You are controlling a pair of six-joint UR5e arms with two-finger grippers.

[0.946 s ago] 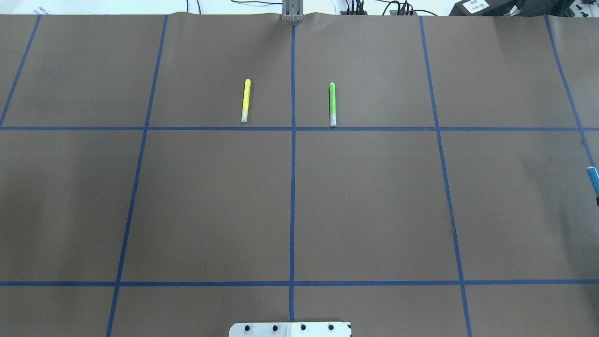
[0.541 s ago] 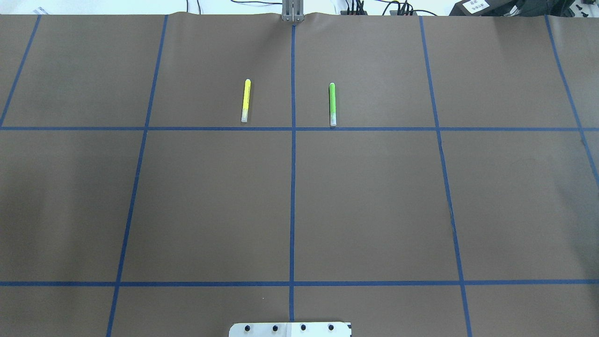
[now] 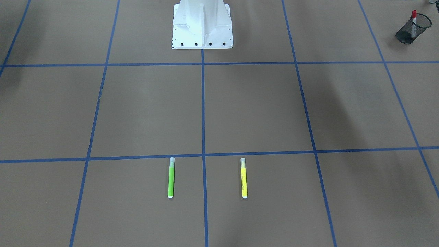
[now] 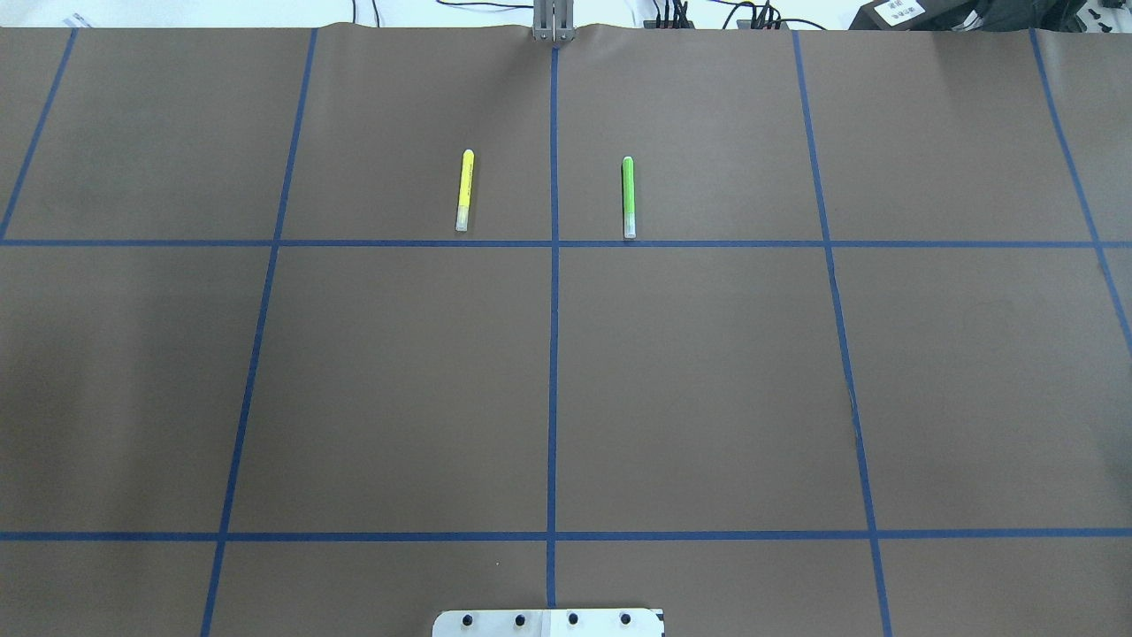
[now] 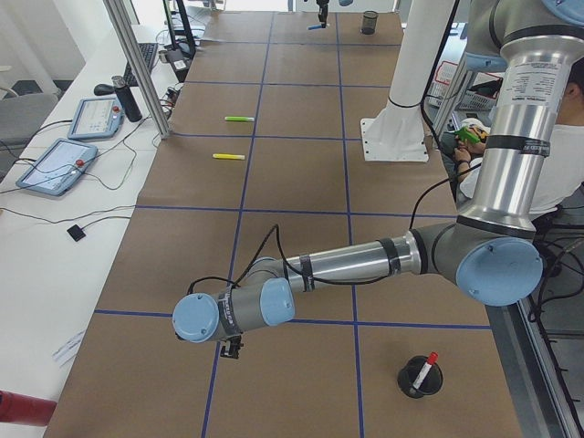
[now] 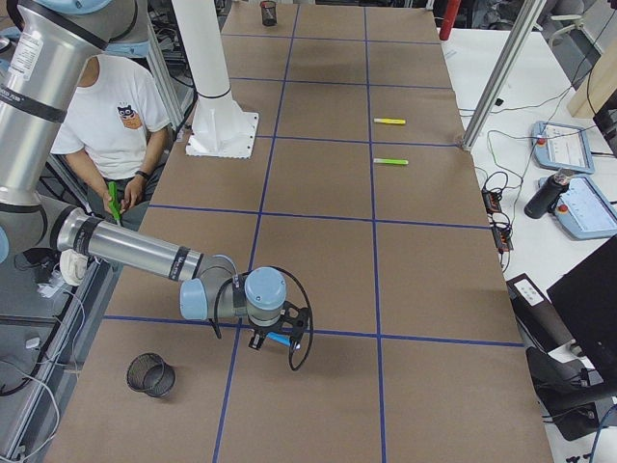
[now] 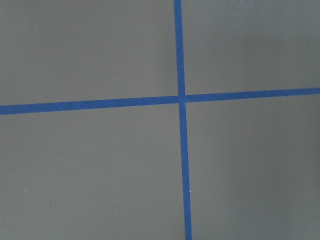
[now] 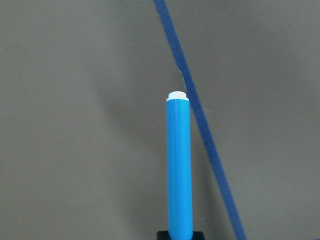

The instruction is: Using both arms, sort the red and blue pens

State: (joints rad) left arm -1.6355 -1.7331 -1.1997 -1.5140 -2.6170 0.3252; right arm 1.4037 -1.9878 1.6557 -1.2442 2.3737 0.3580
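The blue pen [image 8: 179, 165] stands up the middle of the right wrist view, white end on top, with my right gripper [image 8: 180, 235] shut on its lower end. In the exterior right view that gripper [image 6: 273, 340] hovers low over a tape line, a little beyond an empty black mesh cup [image 6: 149, 374]. The red pen [image 3: 414, 15] stands in another black mesh cup [image 3: 406, 34] at the table's left end. My left gripper [image 5: 233, 347] hangs low over the table some way from that cup [image 5: 415, 381]; I cannot tell whether it is open. The left wrist view shows only crossing tape.
A yellow marker [image 4: 464, 190] and a lime-green marker [image 4: 629, 196] lie side by side at the table's far middle. The white pedestal [image 3: 202, 24] stands at the near edge. A person in a white shirt [image 6: 111, 121] sits beside the table.
The blue pen's end showed at the right edge of the overhead view 0.9 s ago and has since left that view. The markers have not moved.
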